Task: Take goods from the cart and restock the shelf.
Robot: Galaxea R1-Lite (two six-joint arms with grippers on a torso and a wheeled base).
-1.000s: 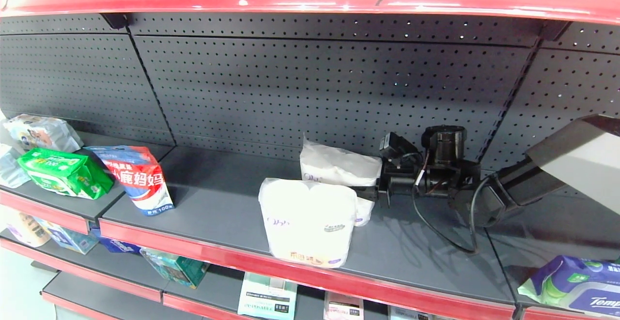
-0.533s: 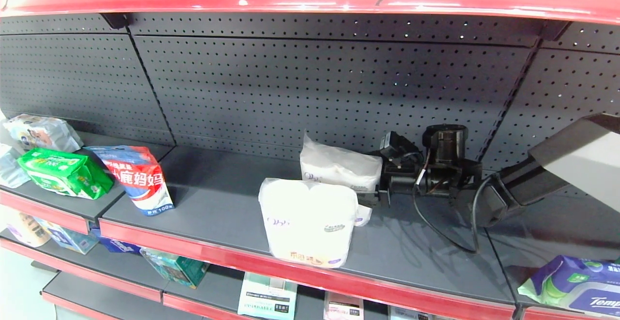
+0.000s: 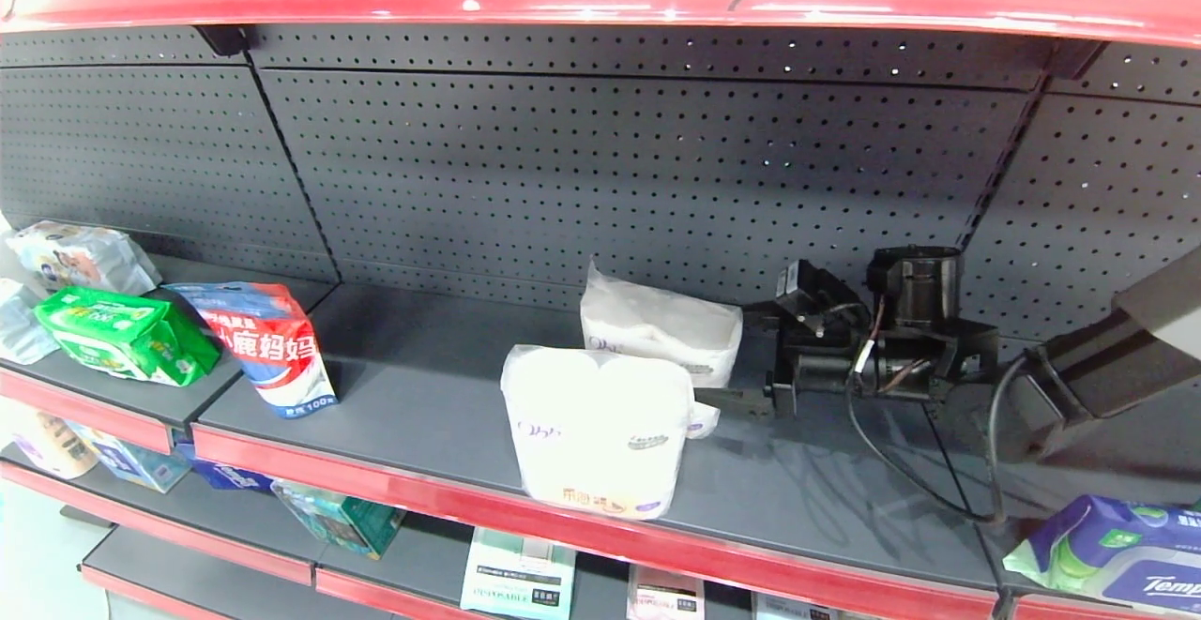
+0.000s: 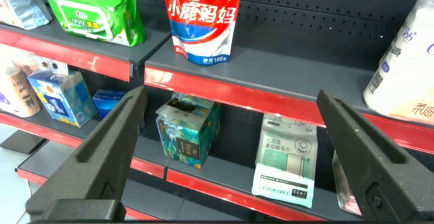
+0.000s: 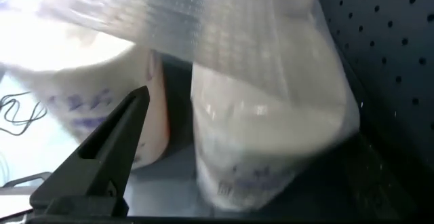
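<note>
The right claw [image 3: 730, 365] lies low over the shelf [image 3: 432, 385], its jaws spread wide and gripping nothing. The rear pack [image 3: 657, 325] of tissue rolls sits straight ahead of its fingertips, resting on the shelf board, with the perforated back panel [image 3: 610, 160] on the claw's far side. The pack's long axis seems to run in line with the claw's reach, so its near end faces the open jaws. Whether that end is just inside the fingertips or just clear of them I cannot tell. The coming move likely turns on this. The pack looks delivered, so the claw should back straight out along its own axis — a sideways move may drag the wrap. The front pack [image 3: 596, 428] stands upright ahead of the claw and off to its shelf-lip side, just beside the rear one.

The right arm is plainly the nearer. The left claw [image 4: 230, 95] is well apart, facing the lower shelves, jaws wide and empty.

The head view gives the layout — both packs and their spacing on the board. The right wrist view adds one finger [image 5: 102, 163] lying near the dark slot between the two packs, and the wrap's crinkled film. The left wrist view shows a red-and-blue bag [image 4: 201, 20] above the left claw and a teal box [image 4: 188, 130] ahead of it.
</note>
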